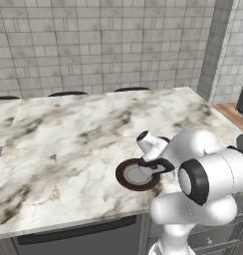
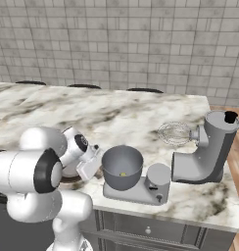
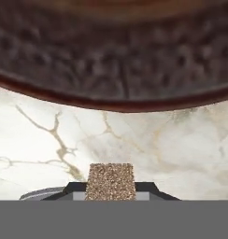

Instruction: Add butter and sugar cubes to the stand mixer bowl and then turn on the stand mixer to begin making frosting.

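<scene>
Taking the dark-brown plate (image 1: 124,179) as my landmark: my gripper (image 3: 111,193) hangs low at its edge, and in the hand view a tan-brown sugar cube (image 3: 111,182) sits squarely between my two dark finger tips (image 3: 74,189), which press against its sides. My jaws are closed on that cube, and nothing else is in them. Just past the cube the marble counter (image 3: 181,149) shows pale with brown veins, and beyond that strip the plate's dark, rough rim curves across the top of the hand view. I cannot tell from that view whether the cube touches the counter.

From the left base view my hand (image 1: 156,167) reaches over the plate's right side, above its grey centre. The plate lies flat on the counter near the front edge.

From the right base view the plate is mostly hidden behind my arm. Just beside it, to the right, stands the stand mixer bowl (image 2: 122,169), deep, grey and upright on the flat light-grey base (image 2: 141,192). A small pale-yellow bit, the butter (image 2: 123,173), lies at the bottom of the bowl. Further right of the plate, past the bowl, the stand mixer (image 2: 204,154) rises, its grey head tilted up, with the wire whisk (image 2: 174,132) pointing left, above and behind the bowl and clear of it.

Well beyond the plate, the far counter edge meets a grey tiled wall (image 1: 103,45).
</scene>
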Tool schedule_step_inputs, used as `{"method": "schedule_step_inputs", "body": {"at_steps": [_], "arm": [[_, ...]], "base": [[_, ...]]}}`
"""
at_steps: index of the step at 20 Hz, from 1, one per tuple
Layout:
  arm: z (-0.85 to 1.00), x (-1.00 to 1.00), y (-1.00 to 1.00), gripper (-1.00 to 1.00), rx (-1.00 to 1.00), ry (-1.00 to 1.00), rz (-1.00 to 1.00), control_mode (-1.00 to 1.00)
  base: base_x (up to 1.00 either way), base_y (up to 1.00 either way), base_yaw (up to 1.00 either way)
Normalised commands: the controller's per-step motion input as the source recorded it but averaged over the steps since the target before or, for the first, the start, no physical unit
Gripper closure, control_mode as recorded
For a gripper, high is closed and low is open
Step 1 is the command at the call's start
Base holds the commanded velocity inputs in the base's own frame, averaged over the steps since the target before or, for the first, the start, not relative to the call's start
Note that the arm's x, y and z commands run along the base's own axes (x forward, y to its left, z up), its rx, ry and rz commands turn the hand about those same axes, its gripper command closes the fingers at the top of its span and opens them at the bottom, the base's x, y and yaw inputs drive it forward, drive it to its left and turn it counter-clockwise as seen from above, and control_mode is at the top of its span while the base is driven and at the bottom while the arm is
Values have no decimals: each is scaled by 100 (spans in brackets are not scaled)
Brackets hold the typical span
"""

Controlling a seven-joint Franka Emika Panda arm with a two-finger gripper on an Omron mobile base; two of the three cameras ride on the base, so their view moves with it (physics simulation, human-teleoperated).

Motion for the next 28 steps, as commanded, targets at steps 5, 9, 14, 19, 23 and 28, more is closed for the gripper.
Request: {"method": "schedule_step_inputs", "body": {"at_steps": [5,9,14,19,23,28], "arm": [[75,-33,1,100,-3,-13,-1,-100],[80,-33,10,100,-2,-11,0,-100],[82,-34,15,100,-4,-10,0,-100],[89,-21,6,100,-5,-6,-3,-100],[80,-2,-2,100,-3,-1,-7,-100],[70,0,-19,100,0,1,-10,-100]], "base": [[0,0,0],[0,0,0],[0,0,0],[0,0,0],[0,0,0],[0,0,0]]}}
